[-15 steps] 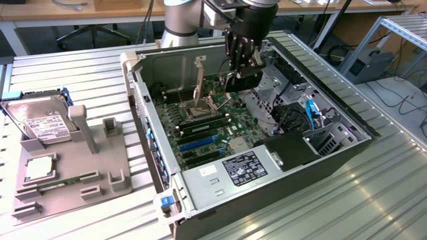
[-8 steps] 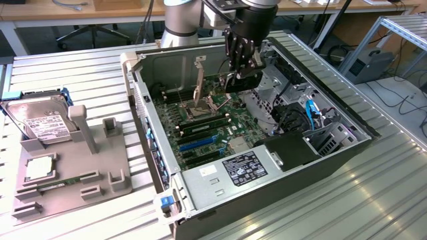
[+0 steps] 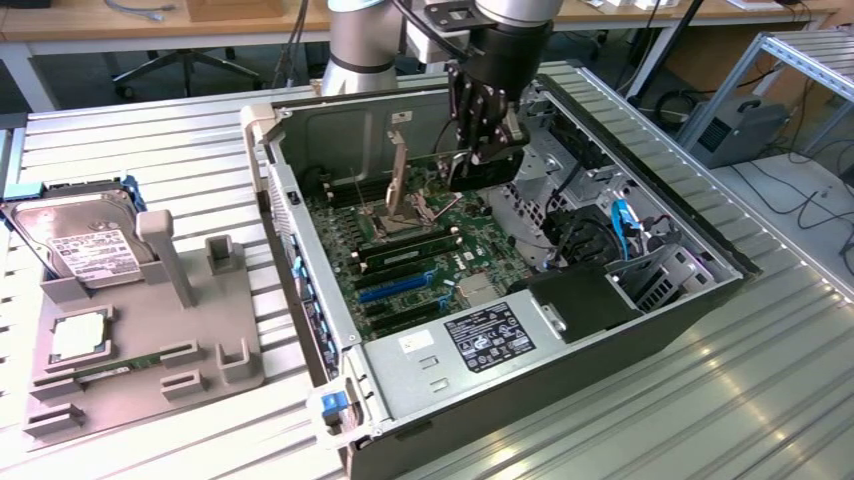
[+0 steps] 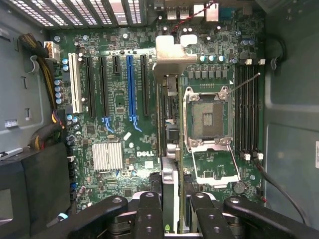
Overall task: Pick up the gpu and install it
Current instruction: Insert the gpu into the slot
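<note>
My gripper (image 3: 483,140) hangs over the open computer case (image 3: 441,400), shut on the gpu (image 3: 475,175), a dark flat card held on edge above the motherboard (image 3: 414,270). In the wrist view the gpu (image 4: 169,149) runs edge-on away from between my black fingers (image 4: 149,214), and its silver bracket (image 4: 174,50) points toward the case's rear wall. The card hovers between the expansion slots, including the blue slot (image 4: 130,84), and the open CPU socket (image 4: 207,117). It sits in no slot.
A grey fixture tray (image 3: 174,300) at the exterior view's left holds a hard drive (image 3: 80,245), a CPU (image 3: 78,335) and a memory stick (image 3: 114,368). Inside the case are a raised socket lever (image 3: 400,190), drive bays with cables (image 3: 614,235) and memory slots (image 4: 246,104).
</note>
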Controlling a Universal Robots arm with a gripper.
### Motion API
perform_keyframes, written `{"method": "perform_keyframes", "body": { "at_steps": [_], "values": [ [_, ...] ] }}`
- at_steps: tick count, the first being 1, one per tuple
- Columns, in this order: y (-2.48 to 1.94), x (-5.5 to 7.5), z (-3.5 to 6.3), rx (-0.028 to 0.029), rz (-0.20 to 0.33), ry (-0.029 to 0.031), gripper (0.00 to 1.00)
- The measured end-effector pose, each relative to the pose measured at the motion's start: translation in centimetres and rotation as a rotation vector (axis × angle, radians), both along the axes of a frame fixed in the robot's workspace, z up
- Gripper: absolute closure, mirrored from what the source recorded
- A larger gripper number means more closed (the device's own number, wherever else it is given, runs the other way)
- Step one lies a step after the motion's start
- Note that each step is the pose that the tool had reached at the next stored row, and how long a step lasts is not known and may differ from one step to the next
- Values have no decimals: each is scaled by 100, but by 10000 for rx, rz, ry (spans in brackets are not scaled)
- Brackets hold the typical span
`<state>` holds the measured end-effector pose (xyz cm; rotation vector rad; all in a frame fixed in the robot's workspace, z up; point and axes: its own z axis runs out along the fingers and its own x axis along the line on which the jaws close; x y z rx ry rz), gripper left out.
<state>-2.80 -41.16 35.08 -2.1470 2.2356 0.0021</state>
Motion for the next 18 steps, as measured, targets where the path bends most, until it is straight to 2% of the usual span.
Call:
{"method": "perform_keyframes", "body": {
  "at_steps": [18],
  "values": [
    [0,-37,-12,0,0,0,73]
  ]
}}
